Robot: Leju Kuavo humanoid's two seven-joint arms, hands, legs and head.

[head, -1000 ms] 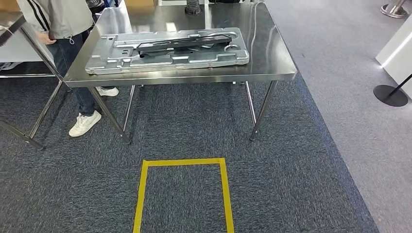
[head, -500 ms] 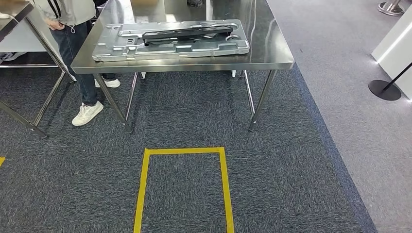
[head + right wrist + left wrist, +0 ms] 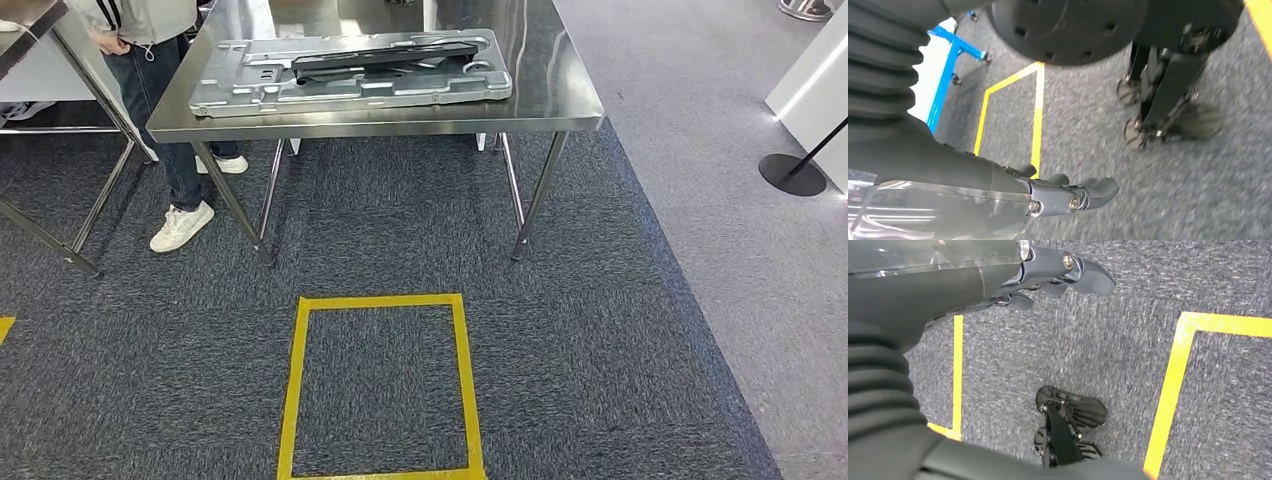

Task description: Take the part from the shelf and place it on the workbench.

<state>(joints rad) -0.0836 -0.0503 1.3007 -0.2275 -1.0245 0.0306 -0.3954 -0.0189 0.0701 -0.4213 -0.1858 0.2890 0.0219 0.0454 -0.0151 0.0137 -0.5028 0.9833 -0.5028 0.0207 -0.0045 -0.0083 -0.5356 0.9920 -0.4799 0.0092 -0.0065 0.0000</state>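
The part [image 3: 350,72] is seen lying flat on the tabletop [image 3: 560,95], while the left hand [image 3: 1048,280] and right hand [image 3: 1068,195] are held empty, fingers apart, over the carpet.

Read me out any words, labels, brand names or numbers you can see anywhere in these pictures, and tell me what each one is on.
No text can be read in any view.
Grey metal part on the steel workbench: no label or number visible.
Yellow tape square on the carpet: plain, unmarked.
Left hand and right hand: no lettering visible.
Person's jacket: only stripes, no wording.
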